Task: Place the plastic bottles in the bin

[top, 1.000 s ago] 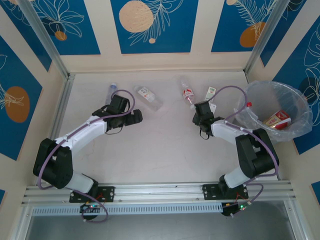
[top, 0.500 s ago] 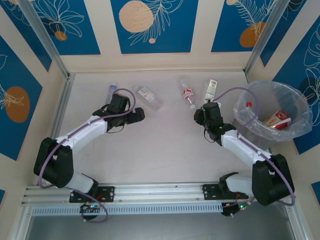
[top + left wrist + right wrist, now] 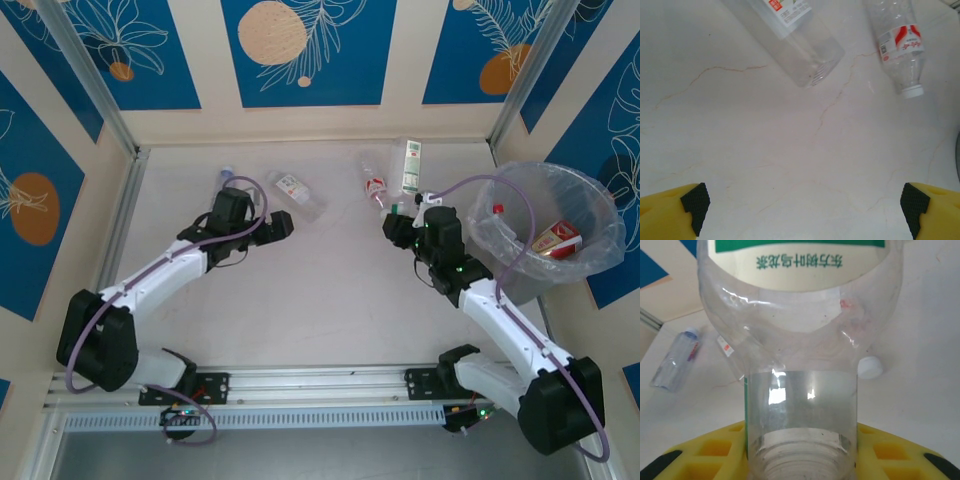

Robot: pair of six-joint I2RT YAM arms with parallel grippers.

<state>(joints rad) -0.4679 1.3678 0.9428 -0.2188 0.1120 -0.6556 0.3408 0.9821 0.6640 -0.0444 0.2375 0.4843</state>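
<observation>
- The right gripper (image 3: pixel 404 213) is pinched on the neck of a green-labelled bottle (image 3: pixel 410 165). In the right wrist view the yellow fingers (image 3: pixel 715 452) sit on either side of that neck.
- This green-labelled bottle (image 3: pixel 800 315) is clear and juts out from the claw toward the back wall, off the table (image 3: pixel 330 290).
- Just beside it lies a red-labelled bottle (image 3: pixel 375 186) with a white cap.
- The bin (image 3: pixel 590 205) stands at the table's right edge, near the right arm, with a red box and a red-capped bottle (image 3: pixel 557 240) inside.
- The left gripper (image 3: pixel 283 224) is spread wide over bare table, its black pads (image 3: pixel 695 201) far apart and holding nothing.
- A clear bottle (image 3: pixel 795 35) lies just ahead of it.
- A blue-capped bottle (image 3: pixel 225 178) lies behind the left wrist.
</observation>
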